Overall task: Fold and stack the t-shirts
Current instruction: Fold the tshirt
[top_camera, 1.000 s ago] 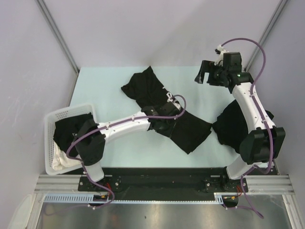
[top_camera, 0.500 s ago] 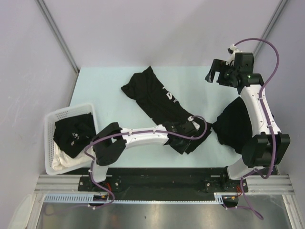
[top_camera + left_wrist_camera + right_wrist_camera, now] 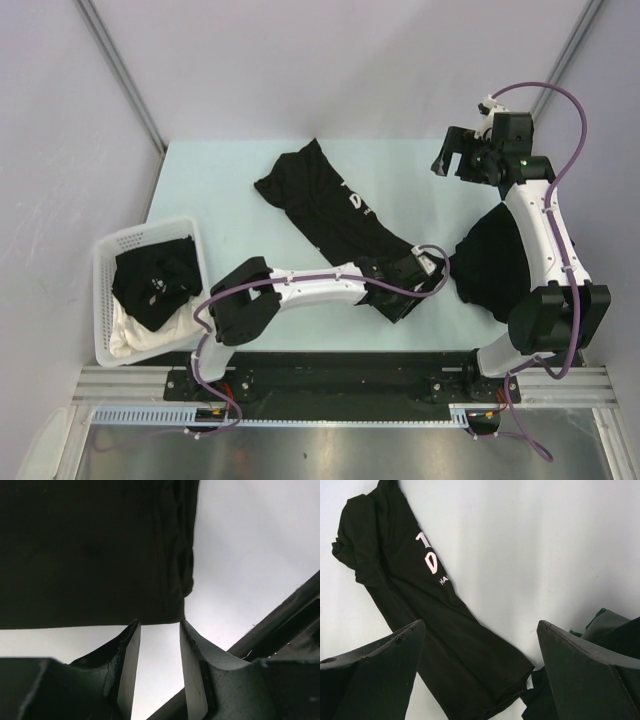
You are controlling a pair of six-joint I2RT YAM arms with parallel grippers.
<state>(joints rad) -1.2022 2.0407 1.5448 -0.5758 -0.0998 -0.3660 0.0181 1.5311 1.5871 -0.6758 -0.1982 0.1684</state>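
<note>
At the table's (image 3: 230, 170) left edge, a black t-shirt (image 3: 150, 280) lies in the white basket (image 3: 105, 300). The left gripper (image 3: 159, 625) has been carried rightward along the lettered t-shirt (image 3: 330, 205) to its near end, now slightly wider. Its jaws are parted, with nothing between them. Another black t-shirt (image 3: 495, 265) lies at the right edge. The right gripper (image 3: 448, 160), splayed and empty, has been withdrawn toward the far right corner. Folding is judged unfinished.

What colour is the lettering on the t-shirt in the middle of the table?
White lettering on the black t-shirt; clearest in the right wrist view.
</note>
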